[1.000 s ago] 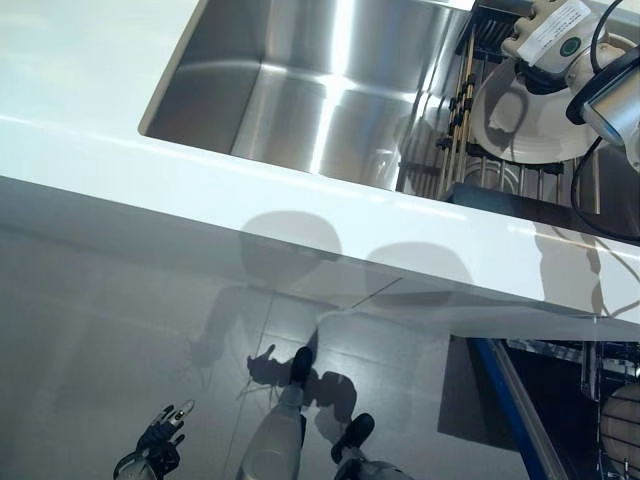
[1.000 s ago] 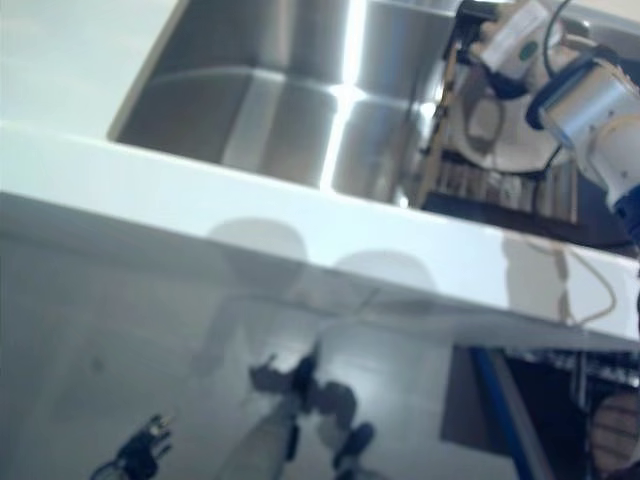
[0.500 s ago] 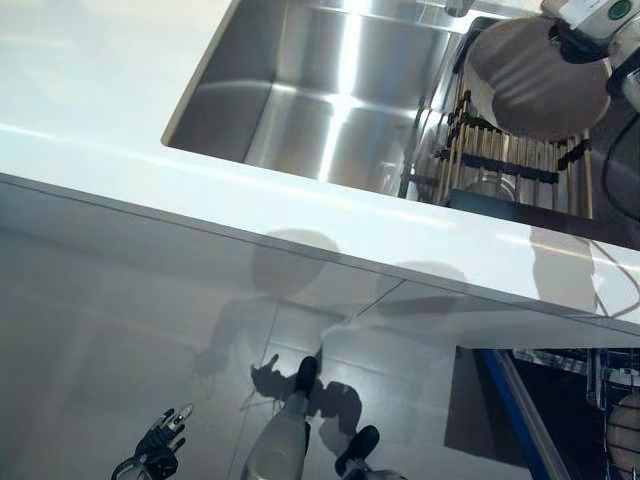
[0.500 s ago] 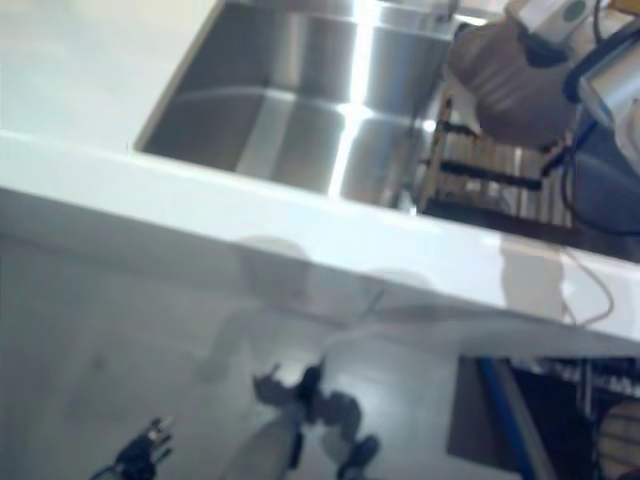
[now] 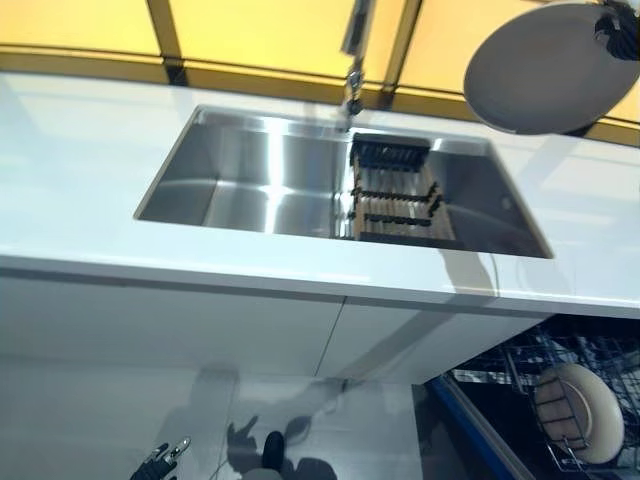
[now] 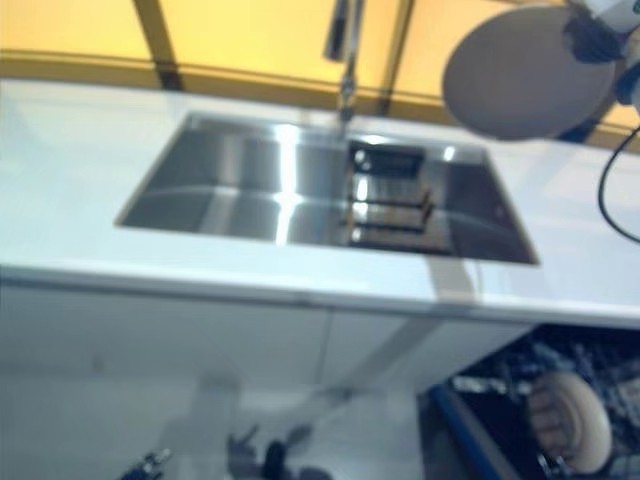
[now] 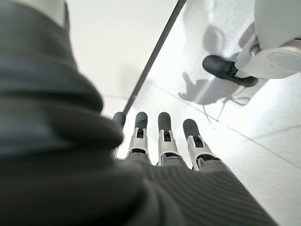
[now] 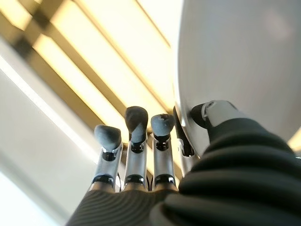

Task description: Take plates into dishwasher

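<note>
Taking in far more of the scene than a second ago: whole view shifting with the head, not the things, so now showing the full white bench [image 5: 90,150] around the steel sink [image 5: 260,185].

Showing, below and to the right of the sink, the open dishwasher basket [image 5: 520,365], already carrying one pale stored plate [image 5: 580,410] on edge.

Standing bare inside the sink's right end, the drying rack [image 5: 395,195], having held the grey plate [image 5: 545,70] a second ago.

Now hanging in the air, that grey plate, well above and to the right of the sink, clear of the rack and of the bench, face tilted toward the camera.

Pinching its rim, the right hand [image 8: 141,155], thumb on one face and a finger on the other, remaining fingers lying straight alongside.

Dangling far below the sink near the floor, the left hand [image 7: 160,141], fingers straight and relaxed, carrying nothing.

Judging from this: extraction step finishing, carry step beginning. Needing next a long descent past the bench edge toward the basket, keeping the thin pinch from slipping and steering clear of the stored plate.
</note>
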Controlling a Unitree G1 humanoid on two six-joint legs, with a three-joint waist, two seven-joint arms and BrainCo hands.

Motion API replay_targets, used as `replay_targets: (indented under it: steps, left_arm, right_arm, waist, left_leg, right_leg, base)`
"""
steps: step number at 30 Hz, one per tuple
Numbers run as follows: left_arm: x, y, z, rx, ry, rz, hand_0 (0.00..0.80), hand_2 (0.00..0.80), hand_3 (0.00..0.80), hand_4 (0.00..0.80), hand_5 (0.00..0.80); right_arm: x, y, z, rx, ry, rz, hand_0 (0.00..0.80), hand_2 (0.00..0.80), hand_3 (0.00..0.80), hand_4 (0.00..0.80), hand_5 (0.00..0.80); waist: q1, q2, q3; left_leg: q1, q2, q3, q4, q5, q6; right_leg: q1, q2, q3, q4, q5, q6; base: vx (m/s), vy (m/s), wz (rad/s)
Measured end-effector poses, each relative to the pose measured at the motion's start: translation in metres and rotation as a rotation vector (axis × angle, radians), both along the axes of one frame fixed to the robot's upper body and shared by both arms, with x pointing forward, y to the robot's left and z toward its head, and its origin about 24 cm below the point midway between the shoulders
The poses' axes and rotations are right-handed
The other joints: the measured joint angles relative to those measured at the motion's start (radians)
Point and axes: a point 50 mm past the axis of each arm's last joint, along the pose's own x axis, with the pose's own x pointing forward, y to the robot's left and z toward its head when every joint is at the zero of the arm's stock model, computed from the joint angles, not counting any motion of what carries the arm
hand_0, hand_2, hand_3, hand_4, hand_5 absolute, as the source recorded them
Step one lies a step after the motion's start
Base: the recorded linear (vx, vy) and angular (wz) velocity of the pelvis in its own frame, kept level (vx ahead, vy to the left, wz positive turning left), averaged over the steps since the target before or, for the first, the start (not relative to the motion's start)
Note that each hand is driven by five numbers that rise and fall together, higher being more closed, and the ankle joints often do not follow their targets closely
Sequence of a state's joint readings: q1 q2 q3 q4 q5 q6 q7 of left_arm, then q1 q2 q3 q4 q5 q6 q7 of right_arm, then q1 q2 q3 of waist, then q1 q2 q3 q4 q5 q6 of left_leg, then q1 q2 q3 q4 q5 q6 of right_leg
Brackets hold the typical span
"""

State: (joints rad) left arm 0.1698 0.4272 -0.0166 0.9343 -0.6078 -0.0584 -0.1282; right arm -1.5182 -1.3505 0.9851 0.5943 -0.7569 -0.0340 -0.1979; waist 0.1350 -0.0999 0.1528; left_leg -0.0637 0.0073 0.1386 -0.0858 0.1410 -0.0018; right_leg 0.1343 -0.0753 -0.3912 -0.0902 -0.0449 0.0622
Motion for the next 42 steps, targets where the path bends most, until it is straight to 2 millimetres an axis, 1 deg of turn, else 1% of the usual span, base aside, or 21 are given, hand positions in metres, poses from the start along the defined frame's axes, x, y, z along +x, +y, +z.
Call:
replay_targets:
  steps: [2, 3, 5, 6, 8, 10, 14, 17, 21, 25, 27, 28, 31, 33, 34, 35, 39, 42]
  left_arm:
    - [-0.007, -0.003, -0.003, -0.007, 0.024, 0.001, 0.000, 0.000, 0.000, 0.000, 0.000]
    - [-0.009, -0.005, -0.005, -0.016, 0.029, 0.005, 0.000, 0.000, 0.000, 0.000, 0.000]
    - [-0.012, -0.008, -0.008, -0.026, 0.042, 0.011, 0.000, 0.000, 0.000, 0.000, 0.000]
    - [-0.012, -0.009, -0.009, -0.028, 0.045, 0.010, 0.000, 0.000, 0.000, 0.000, 0.000]
    - [-0.013, -0.011, -0.010, -0.022, 0.057, -0.007, 0.000, 0.000, 0.000, 0.000, 0.000]
    - [-0.015, -0.011, -0.010, -0.017, 0.066, -0.018, 0.000, 0.000, 0.000, 0.000, 0.000]
    - [-0.013, -0.012, -0.010, -0.016, 0.067, -0.038, 0.000, 0.000, 0.000, 0.000, 0.000]
    - [-0.017, -0.011, -0.012, -0.010, 0.091, -0.047, 0.000, 0.000, 0.000, 0.000, 0.000]
    - [-0.022, -0.011, -0.014, -0.016, 0.114, -0.044, 0.000, 0.000, 0.000, 0.000, 0.000]
    - [-0.021, -0.011, -0.014, -0.011, 0.116, -0.055, 0.000, 0.000, 0.000, 0.000, 0.000]
    - [-0.020, -0.011, -0.014, -0.009, 0.117, -0.061, 0.000, 0.000, 0.000, 0.000, 0.000]
    - [-0.021, -0.010, -0.014, -0.008, 0.120, -0.060, 0.000, 0.000, 0.000, 0.000, 0.000]
    - [-0.021, -0.011, -0.014, -0.008, 0.122, -0.060, 0.000, 0.000, 0.000, 0.000, 0.000]
    - [-0.020, -0.011, -0.014, -0.004, 0.123, -0.070, 0.000, 0.000, 0.000, 0.000, 0.000]
    - [-0.019, -0.011, -0.014, -0.001, 0.123, -0.075, 0.000, 0.000, 0.000, 0.000, 0.000]
    - [-0.019, -0.011, -0.014, -0.001, 0.123, -0.076, 0.000, 0.000, 0.000, 0.000, 0.000]
    - [-0.019, -0.010, -0.014, -0.001, 0.128, -0.074, 0.000, 0.000, 0.000, 0.000, 0.000]
    - [-0.017, -0.010, -0.014, 0.000, 0.125, -0.075, 0.000, 0.000, 0.000, 0.000, 0.000]
  right_arm:
    - [0.000, -0.006, -0.008, 0.058, 0.022, 0.006, 0.800, 0.800, 0.800, 0.800, 0.800]
    - [0.001, -0.009, -0.012, 0.086, 0.034, 0.007, 0.800, 0.800, 0.800, 0.800, 0.800]
    - [0.001, -0.016, -0.021, 0.140, 0.052, 0.009, 0.800, 0.800, 0.800, 0.800, 0.800]
    - [0.001, -0.019, -0.025, 0.161, 0.060, 0.007, 0.800, 0.800, 0.800, 0.800, 0.800]
    - [0.000, -0.026, -0.031, 0.201, 0.073, -0.001, 0.800, 0.800, 0.800, 0.800, 0.800]
    - [-0.002, -0.033, -0.036, 0.246, 0.087, -0.011, 0.800, 0.800, 0.800, 0.800, 0.800]
    - [-0.009, -0.048, -0.042, 0.293, 0.114, -0.061, 0.800, 0.800, 0.800, 0.800, 0.800]
    - [-0.012, -0.057, -0.044, 0.320, 0.133, -0.099, 0.800, 0.800, 0.800, 0.800, 0.800]
    - [-0.015, -0.067, -0.049, 0.342, 0.153, -0.143, 0.800, 0.800, 0.800, 0.800, 0.800]
    - [-0.020, -0.078, -0.057, 0.380, 0.162, -0.177, 0.800, 0.800, 0.800, 0.800, 0.800]
    - [-0.022, -0.082, -0.061, 0.407, 0.164, -0.179, 0.800, 0.800, 0.800, 0.800, 0.800]
    - [-0.023, -0.085, -0.065, 0.427, 0.164, -0.182, 0.800, 0.800, 0.800, 0.800, 0.800]
    - [-0.027, -0.094, -0.076, 0.451, 0.186, -0.214, 0.800, 0.800, 0.800, 0.800, 0.800]
    - [-0.032, -0.102, -0.083, 0.473, 0.193, -0.249, 0.800, 0.800, 0.800, 0.800, 0.800]
    - [-0.035, -0.107, -0.087, 0.493, 0.195, -0.267, 0.800, 0.800, 0.800, 0.800, 0.800]
    - [-0.038, -0.111, -0.091, 0.517, 0.198, -0.287, 0.800, 0.800, 0.800, 0.800, 0.800]
    - [-0.046, -0.125, -0.105, 0.575, 0.221, -0.356, 0.800, 0.800, 0.800, 0.800, 0.800]
    - [-0.051, -0.133, -0.113, 0.622, 0.226, -0.385, 0.800, 0.800, 0.800, 0.800, 0.800]
  waist:
    - [-0.019, 0.007, -0.033]
    - [-0.029, 0.013, -0.042]
    - [-0.044, 0.021, -0.062]
    - [-0.048, 0.024, -0.066]
    - [-0.073, 0.029, -0.070]
    - [-0.091, 0.031, -0.075]
    - [-0.096, 0.032, -0.079]
    - [-0.100, 0.033, -0.088]
    - [-0.122, 0.029, -0.096]
    - [-0.129, 0.027, -0.102]
    - [-0.139, 0.027, -0.102]
    - [-0.148, 0.027, -0.102]
    - [-0.150, 0.029, -0.104]
    - [-0.153, 0.032, -0.108]
    - [-0.158, 0.034, -0.109]
    - [-0.173, 0.035, -0.110]
    - [-0.181, 0.040, -0.113]
    - [-0.198, 0.042, -0.113]
  left_leg:
    - [0.009, 0.002, 0.018, 0.000, -0.004, 0.001]
    - [0.020, 0.005, 0.029, 0.000, -0.008, 0.002]
    - [0.028, 0.007, 0.047, -0.001, -0.008, 0.003]
    - [0.036, 0.010, 0.056, -0.001, -0.009, 0.002]
    - [0.045, 0.011, 0.060, -0.001, -0.010, 0.001]
    - [0.056, 0.015, 0.076, -0.003, -0.014, -0.002]
    - [0.066, 0.024, 0.096, -0.005, -0.018, -0.007]
    - [0.070, 0.026, 0.108, -0.005, -0.022, -0.009]
    - [0.070, 0.028, 0.124, -0.002, -0.026, -0.009]
    - [0.071, 0.030, 0.138, -0.002, -0.028, -0.010]
    - [0.072, 0.031, 0.142, -0.003, -0.029, -0.010]
    - [0.074, 0.032, 0.150, -0.004, -0.030, -0.010]
    - [0.087, 0.035, 0.167, -0.005, -0.038, -0.012]
    - [0.088, 0.036, 0.175, -0.006, -0.040, -0.013]
    - [0.088, 0.036, 0.178, -0.005, -0.041, -0.013]
    - [0.088, 0.036, 0.179, -0.006, -0.041, -0.013]
    - [0.088, 0.038, 0.190, -0.005, -0.045, -0.015]
    - [0.088, 0.038, 0.191, -0.005, -0.046, -0.015]
  right_leg:
    - [0.002, -0.002, 0.013, 0.000, 0.003, 0.001]
    - [0.004, -0.002, 0.029, 0.000, 0.005, 0.001]
    - [0.006, -0.003, 0.041, 0.000, 0.009, -0.003]
    - [0.007, -0.003, 0.053, 0.000, 0.012, -0.004]
    - [0.015, -0.002, 0.055, 0.000, 0.013, -0.004]
    - [0.019, -0.001, 0.064, 0.000, 0.013, -0.004]
    - [0.018, 0.002, 0.084, 0.000, 0.014, -0.007]
    - [0.016, 0.003, 0.098, 0.000, 0.015, -0.007]
    - [0.009, 0.002, 0.111, 0.000, 0.016, -0.008]
    - [0.003, 0.002, 0.128, 0.000, 0.019, -0.008]
    - [0.002, 0.003, 0.133, 0.000, 0.020, -0.009]
    - [0.000, 0.003, 0.137, 0.000, 0.021, -0.008]
    - [0.002, 0.003, 0.161, 0.000, 0.022, -0.008]
    - [-0.001, 0.003, 0.166, 0.000, 0.020, -0.005]
    - [-0.002, 0.003, 0.169, 0.000, 0.020, -0.005]
    - [-0.002, 0.003, 0.169, 0.000, 0.020, -0.005]
    - [-0.008, 0.004, 0.182, 0.000, 0.023, -0.008]
    - [-0.009, 0.004, 0.185, 0.001, 0.023, -0.008]
  base:
    - [0.011, 0.003, -0.30]
    - [0.011, -0.005, -0.32]
    - [0.008, -0.016, -0.30]
    - [0.004, -0.024, -0.26]
    - [-0.003, -0.027, -0.16]
    - [-0.019, -0.034, -0.14]
    - [-0.020, -0.028, -0.17]
    - [-0.005, -0.026, -0.14]
    - [-0.005, -0.025, -0.10]
    - [-0.001, -0.019, -0.11]
    - [-0.002, -0.021, -0.07]
    - [-0.004, -0.028, -0.16]
    - [-0.001, -0.030, -0.22]
    - [-0.004, -0.030, -0.11]
    - [-0.003, -0.029, -0.05]
    - [-0.001, -0.028, -0.04]
    - [0.004, -0.031, -0.10]
    - [0.011, -0.022, -0.02]
